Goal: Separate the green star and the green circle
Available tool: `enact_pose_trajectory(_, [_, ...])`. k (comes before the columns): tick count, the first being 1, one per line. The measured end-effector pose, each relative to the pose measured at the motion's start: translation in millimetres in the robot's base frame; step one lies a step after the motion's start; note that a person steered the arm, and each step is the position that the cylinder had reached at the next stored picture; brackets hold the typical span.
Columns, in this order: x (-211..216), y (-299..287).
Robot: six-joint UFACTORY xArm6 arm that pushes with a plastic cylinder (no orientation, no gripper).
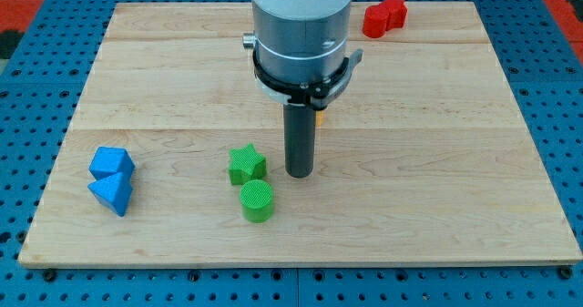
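The green star (246,164) lies on the wooden board at the lower middle. The green circle (257,200), a short cylinder, stands just below it and slightly to the right, almost touching it. My tip (300,173) rests on the board just right of the green star, a small gap apart, and up-right of the green circle.
Two blue blocks lie touching at the view's left: a blue block (111,162) above a blue triangle (112,194). A red block (384,16) sits at the view's top right. A small yellow-orange piece (320,118) peeks from behind the rod. The wooden board (437,161) sits on a blue pegboard.
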State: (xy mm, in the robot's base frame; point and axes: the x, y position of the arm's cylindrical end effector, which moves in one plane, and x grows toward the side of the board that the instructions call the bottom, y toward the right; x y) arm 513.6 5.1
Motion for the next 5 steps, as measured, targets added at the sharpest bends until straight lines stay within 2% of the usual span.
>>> enact_pose_trajectory(2, [11.6,0.0])
enact_pose_trajectory(5, [1.7,-24.8])
